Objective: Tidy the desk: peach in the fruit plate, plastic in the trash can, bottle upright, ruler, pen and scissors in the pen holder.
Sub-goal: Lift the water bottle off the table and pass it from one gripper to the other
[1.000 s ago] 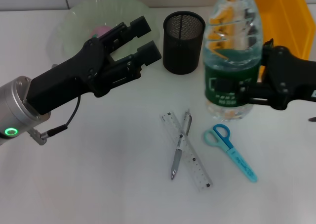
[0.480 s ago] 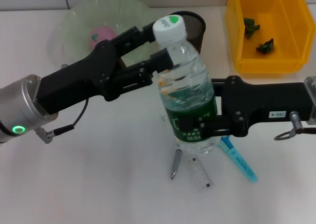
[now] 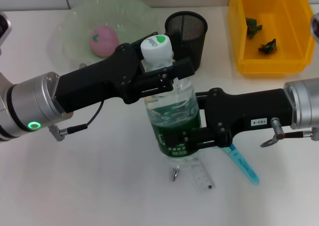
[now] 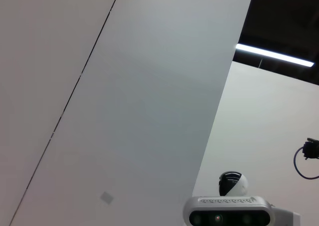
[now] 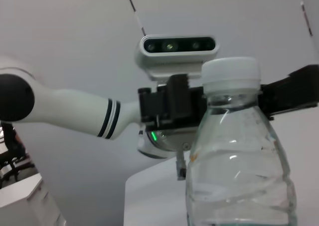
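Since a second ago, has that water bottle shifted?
Yes. The bottle went from right of the pen holder to below it, over the ruler.

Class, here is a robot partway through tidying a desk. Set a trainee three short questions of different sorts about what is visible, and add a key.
1. True or false: the peach lies in the fruit plate.
2. Which hand grips the bottle at its green label? A) left hand B) right hand C) neither
3. Fill in: the pen holder stands between the fruit plate and the ____.

Key: 1 true. 2 B; the left hand is up at the bottle's neck. 3 trash can.
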Controlling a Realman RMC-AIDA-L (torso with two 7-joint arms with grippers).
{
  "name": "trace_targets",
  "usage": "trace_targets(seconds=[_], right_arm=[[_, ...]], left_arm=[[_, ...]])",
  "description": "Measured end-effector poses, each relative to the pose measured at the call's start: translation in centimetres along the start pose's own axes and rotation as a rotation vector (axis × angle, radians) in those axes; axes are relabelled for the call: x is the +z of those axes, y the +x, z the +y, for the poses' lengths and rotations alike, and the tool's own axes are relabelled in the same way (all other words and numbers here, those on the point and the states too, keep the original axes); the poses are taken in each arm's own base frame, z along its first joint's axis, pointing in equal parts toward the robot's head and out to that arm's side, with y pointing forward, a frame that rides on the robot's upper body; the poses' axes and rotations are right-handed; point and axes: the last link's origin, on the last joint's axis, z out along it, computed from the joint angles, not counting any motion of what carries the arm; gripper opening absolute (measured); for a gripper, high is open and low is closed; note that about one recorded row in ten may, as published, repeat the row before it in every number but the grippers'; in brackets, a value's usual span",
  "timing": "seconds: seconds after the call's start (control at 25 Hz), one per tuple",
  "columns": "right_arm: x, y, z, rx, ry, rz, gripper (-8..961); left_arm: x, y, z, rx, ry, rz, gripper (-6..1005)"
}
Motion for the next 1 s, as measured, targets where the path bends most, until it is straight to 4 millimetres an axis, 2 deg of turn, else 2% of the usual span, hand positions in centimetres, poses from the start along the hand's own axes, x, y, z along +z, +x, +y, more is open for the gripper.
trace_targets(seconds=[0.44, 0.64, 1.0], right_arm=[[-0.06, -0.28, 0.17, -0.008, -0.005, 0.003, 752], [-0.09, -0.36, 0.34, -0.011, -0.011, 0.004, 755], [-0.02, -0.22, 0.41, 0.002, -0.022, -0.001, 759]], left_arm=[[0.15, -0.18, -0.4, -0.023, 0.007, -0.046, 707], [-0.23, -0.21, -0.67, -0.022, 0.042, -0.035, 560], [-0.61, 0.26, -0.65, -0.012, 0.048, -0.022, 479]])
